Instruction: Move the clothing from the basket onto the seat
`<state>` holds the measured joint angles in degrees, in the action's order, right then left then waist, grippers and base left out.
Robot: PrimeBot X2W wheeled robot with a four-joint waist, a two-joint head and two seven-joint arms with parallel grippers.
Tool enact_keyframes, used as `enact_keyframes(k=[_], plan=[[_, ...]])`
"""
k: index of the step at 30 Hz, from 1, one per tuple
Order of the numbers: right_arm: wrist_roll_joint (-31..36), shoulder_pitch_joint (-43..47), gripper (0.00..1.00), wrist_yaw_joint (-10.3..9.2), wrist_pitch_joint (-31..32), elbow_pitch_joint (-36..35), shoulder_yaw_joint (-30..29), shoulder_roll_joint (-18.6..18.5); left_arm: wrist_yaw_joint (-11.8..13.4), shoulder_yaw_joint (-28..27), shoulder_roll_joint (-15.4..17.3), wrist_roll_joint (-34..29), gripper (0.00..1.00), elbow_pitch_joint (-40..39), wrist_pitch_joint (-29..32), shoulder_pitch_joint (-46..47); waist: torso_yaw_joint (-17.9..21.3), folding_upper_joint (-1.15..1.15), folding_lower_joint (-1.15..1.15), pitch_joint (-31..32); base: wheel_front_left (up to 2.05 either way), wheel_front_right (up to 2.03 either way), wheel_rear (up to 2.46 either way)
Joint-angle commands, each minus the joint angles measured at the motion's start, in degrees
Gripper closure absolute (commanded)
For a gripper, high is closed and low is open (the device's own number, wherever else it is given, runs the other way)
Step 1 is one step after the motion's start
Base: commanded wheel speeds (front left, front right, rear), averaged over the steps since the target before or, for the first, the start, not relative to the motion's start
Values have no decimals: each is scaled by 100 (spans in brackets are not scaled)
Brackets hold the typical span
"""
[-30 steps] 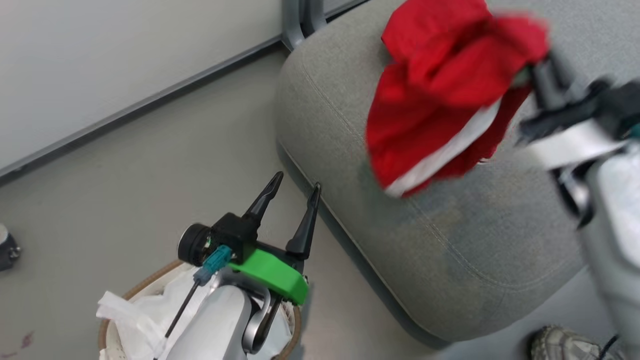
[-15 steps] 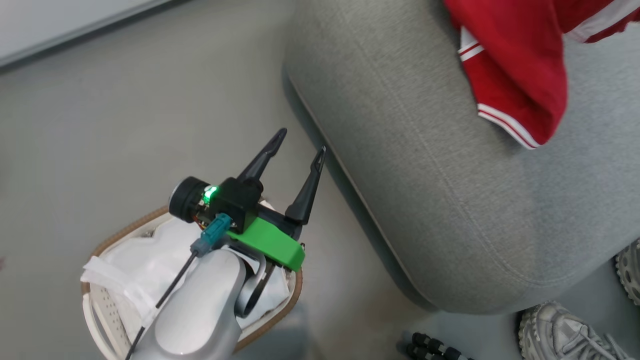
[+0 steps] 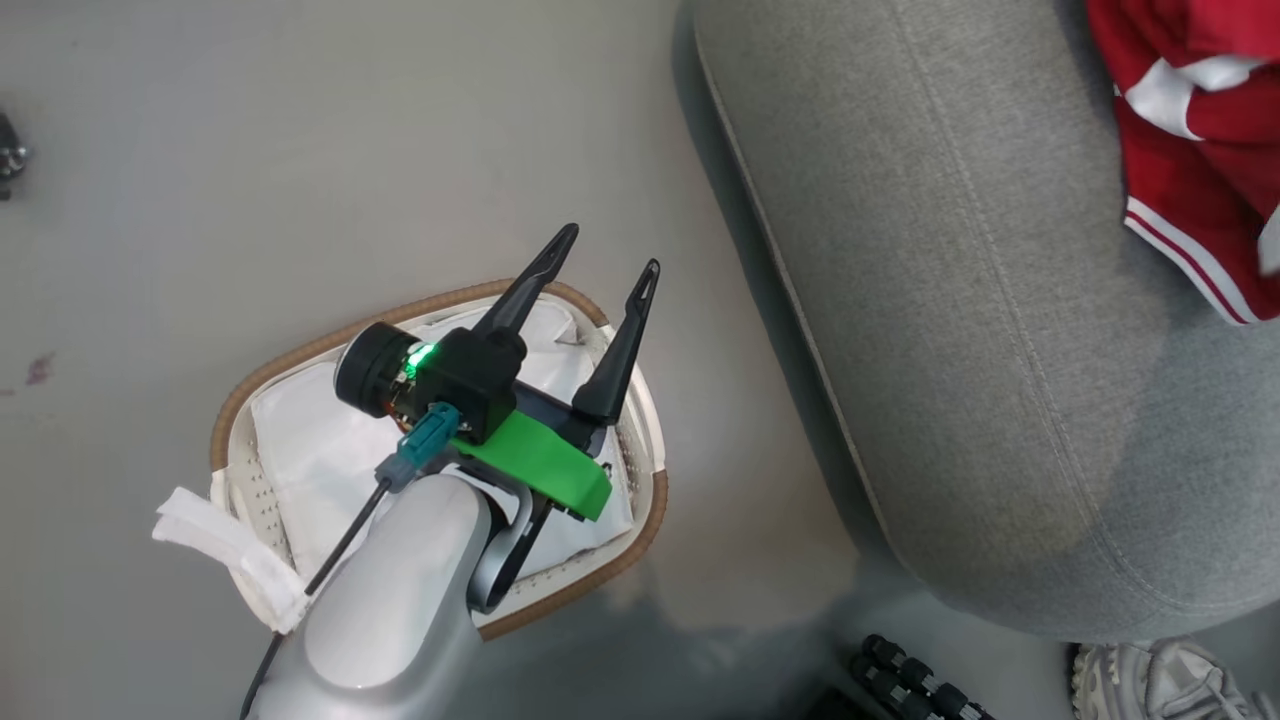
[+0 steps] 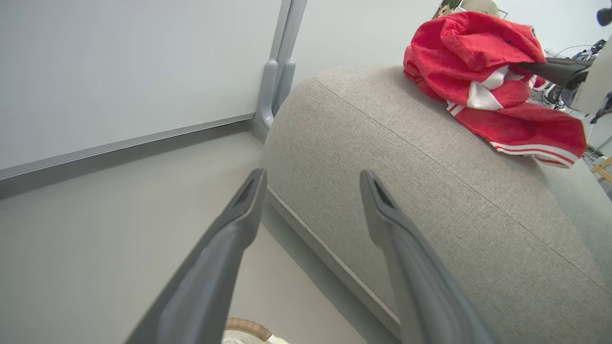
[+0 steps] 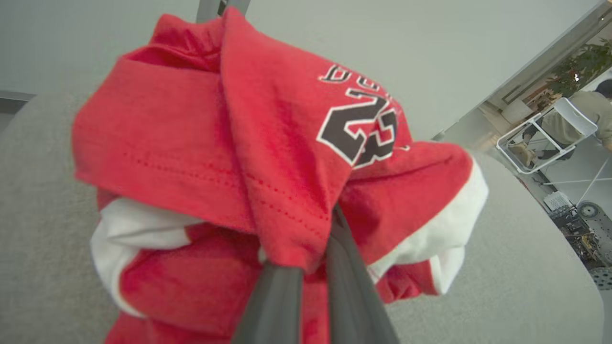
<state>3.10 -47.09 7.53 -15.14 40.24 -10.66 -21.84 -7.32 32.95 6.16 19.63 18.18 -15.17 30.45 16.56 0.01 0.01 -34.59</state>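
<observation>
Left end effector (image 3: 608, 250) splayed, above basket (image 3: 218, 440) (right one (image 5: 311, 258) pinches clothing (image 5: 191, 143))

Red clothing (image 3: 1195, 190) — crumpled, white-trimmed — lies heaped on the grey seat (image 3: 950, 300); the brown-rimmed white basket (image 3: 290, 357) stands upright beside that seat, liner (image 3: 310, 450) inside.

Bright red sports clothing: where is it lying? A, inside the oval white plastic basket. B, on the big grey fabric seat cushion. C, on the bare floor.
B: the bright red sports clothing is heaped on top of the grey fabric seat cushion, well apart from the oval white plastic basket.
</observation>
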Motion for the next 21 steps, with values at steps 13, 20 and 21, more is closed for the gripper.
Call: enact_keyframes(k=[13, 20, 21], plan=[[-21, 2030, 0, -8, -2, -585, -863, 734, -25, -295, -97, 30, 0, 157, 4, -546, 97, -1, -1, 984, 0, 0, 0], [-236, 2386, 0, -8, -1, -1349, -652, 1003, -25, -610, -207, -56, 0, 158, 4, -894, -77, -1, -1, 1418, 0, 0, 0], [-273, 2413, 0, -8, -2, -1483, -571, 1051, -25, -678, -220, -73, 0, 158, 4, -947, -140, -1, -1, 1481, 0, 0, 0]])
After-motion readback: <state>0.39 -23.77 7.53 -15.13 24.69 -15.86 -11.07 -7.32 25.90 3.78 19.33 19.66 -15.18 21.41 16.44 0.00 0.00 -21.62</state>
